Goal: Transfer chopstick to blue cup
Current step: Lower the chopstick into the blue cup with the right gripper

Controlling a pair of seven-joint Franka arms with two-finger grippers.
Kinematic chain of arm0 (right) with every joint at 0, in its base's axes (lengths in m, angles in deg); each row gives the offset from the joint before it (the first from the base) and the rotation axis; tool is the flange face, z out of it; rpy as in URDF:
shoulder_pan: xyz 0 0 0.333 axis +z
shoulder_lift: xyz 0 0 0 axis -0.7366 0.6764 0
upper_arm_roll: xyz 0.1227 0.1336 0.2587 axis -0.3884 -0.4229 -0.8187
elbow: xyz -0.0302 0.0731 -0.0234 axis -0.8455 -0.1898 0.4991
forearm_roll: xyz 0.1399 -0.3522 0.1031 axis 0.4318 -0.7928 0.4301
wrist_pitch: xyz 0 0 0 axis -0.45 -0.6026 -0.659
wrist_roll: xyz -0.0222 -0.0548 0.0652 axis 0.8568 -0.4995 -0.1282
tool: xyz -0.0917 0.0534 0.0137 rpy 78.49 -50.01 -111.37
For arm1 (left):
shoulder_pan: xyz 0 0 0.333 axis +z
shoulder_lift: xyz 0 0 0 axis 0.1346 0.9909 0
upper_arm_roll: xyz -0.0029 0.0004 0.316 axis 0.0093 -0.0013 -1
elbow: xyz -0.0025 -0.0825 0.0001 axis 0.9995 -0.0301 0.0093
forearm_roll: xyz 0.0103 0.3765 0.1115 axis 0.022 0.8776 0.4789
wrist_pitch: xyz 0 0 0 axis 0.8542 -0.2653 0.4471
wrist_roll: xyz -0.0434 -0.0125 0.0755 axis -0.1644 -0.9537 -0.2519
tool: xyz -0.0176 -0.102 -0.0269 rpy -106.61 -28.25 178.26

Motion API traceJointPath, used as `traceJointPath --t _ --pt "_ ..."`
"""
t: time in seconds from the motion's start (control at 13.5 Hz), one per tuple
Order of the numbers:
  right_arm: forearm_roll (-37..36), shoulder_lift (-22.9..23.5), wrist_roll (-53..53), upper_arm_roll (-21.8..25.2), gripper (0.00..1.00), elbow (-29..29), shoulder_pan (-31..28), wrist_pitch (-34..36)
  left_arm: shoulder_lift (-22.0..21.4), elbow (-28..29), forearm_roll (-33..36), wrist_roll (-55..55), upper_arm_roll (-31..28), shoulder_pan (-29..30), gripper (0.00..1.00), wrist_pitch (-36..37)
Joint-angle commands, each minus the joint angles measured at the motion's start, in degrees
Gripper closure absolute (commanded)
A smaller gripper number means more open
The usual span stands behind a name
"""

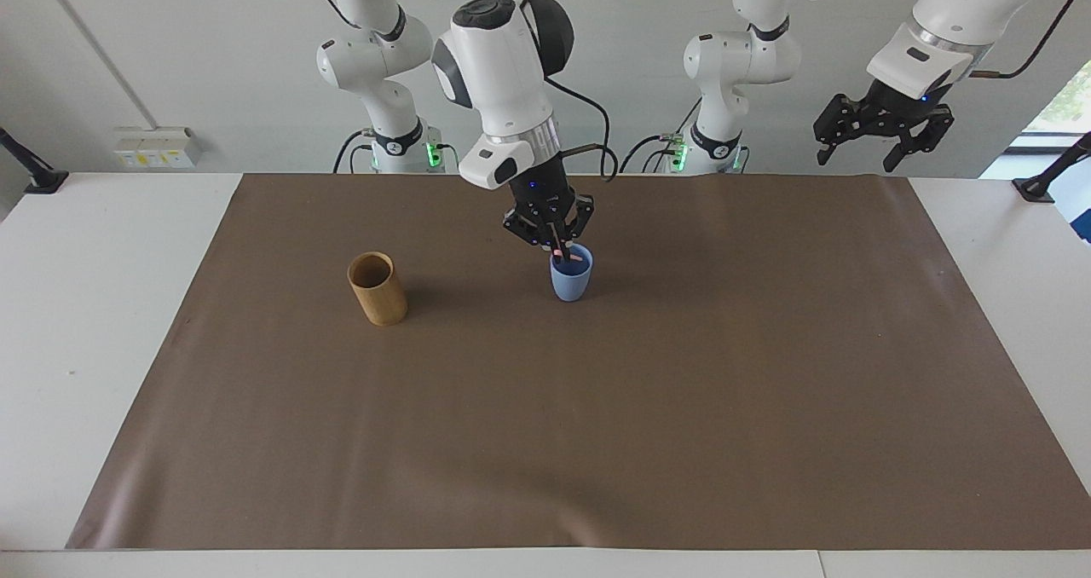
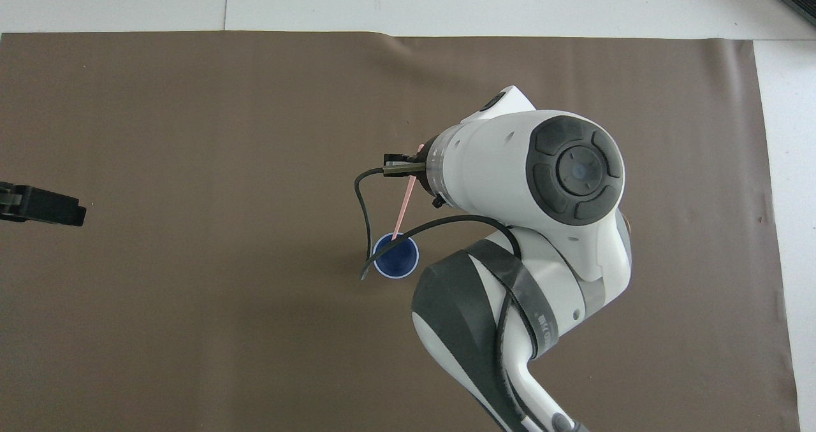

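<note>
The small light blue cup (image 1: 571,283) stands upright on the brown mat, also in the overhead view (image 2: 396,264). My right gripper (image 1: 558,251) is right over its mouth, shut on a thin pink chopstick (image 2: 403,204). The stick slants down from the fingers and its lower end meets the cup's rim. In the facing view only a small pink tip (image 1: 563,257) shows at the cup's mouth. The right arm's fingers show past the wrist from above. My left gripper (image 1: 882,141) waits open and empty, raised over the left arm's end of the table; its tips show in the overhead view (image 2: 44,204).
A taller tan wooden cup (image 1: 377,289) stands upright on the brown mat (image 1: 597,442), beside the blue cup toward the right arm's end. The right arm's black cable (image 2: 364,228) hangs beside the blue cup.
</note>
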Motion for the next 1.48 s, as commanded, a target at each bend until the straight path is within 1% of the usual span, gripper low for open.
traceJointPath --t 0.0,0.22,0.37,0.52,0.67,0.74,0.81,0.89,0.96,1.03,1.11,1.4 --pt "-0.7 -0.6 2.1 -0.3 1.00 2.0 -0.3 -0.5 -1.3 1.5 -0.6 -0.3 0.5 0.9 0.00 0.3" --pt "-0.7 -0.2 1.6 -0.4 1.00 3.1 0.8 -1.1 -1.3 1.5 -0.6 -0.4 0.5 1.0 0.00 0.3" --pt "-0.6 0.1 1.5 -0.4 0.98 5.4 2.3 -4.0 -1.3 1.5 -0.6 -0.4 0.5 1.0 0.00 0.3" --pt "-0.7 -0.5 2.2 -0.4 0.92 7.8 2.5 -5.9 -1.3 1.5 -0.7 -0.3 0.5 1.0 0.00 0.3" --pt "-0.7 -0.7 2.5 -0.4 0.88 8.6 2.4 -6.0 -1.3 1.5 -0.6 -0.3 0.5 1.0 0.00 0.3" --pt "-0.6 -0.7 3.3 -0.4 0.84 9.0 2.1 -6.1 -1.3 1.5 -0.6 -0.3 0.5 1.0 0.00 0.3" --pt "-0.6 -0.6 5.1 -0.3 0.78 9.7 2.1 -7.0 -1.3 1.5 -0.6 -0.3 0.5 1.0 0.00 0.3" --pt "-0.6 -0.6 5.5 -0.3 0.73 10.9 2.2 -9.4 -1.3 1.5 -0.6 -0.4 0.5 1.0 0.00 0.3" --pt "-0.6 -0.6 5.4 -0.4 0.56 11.7 2.3 -10.8 -1.3 1.5 -0.7 -0.3 0.5 1.0 0.00 0.3" --pt "-0.6 -0.6 5.3 -0.4 0.19 11.7 2.3 -10.8 -1.3 1.5 -0.6 -0.3 0.5 1.0 0.00 0.3" --pt "-0.6 -0.6 5.2 -0.4 0.00 11.7 2.4 -10.7 -1.3 1.5 -0.6 -0.3 0.5 1.0 0.00 0.3" --pt "-0.7 -0.4 5.1 -0.4 0.00 10.7 2.5 -11.2 -1.3 1.5 -0.6 -0.3 0.5 1.0 0.00 0.3"
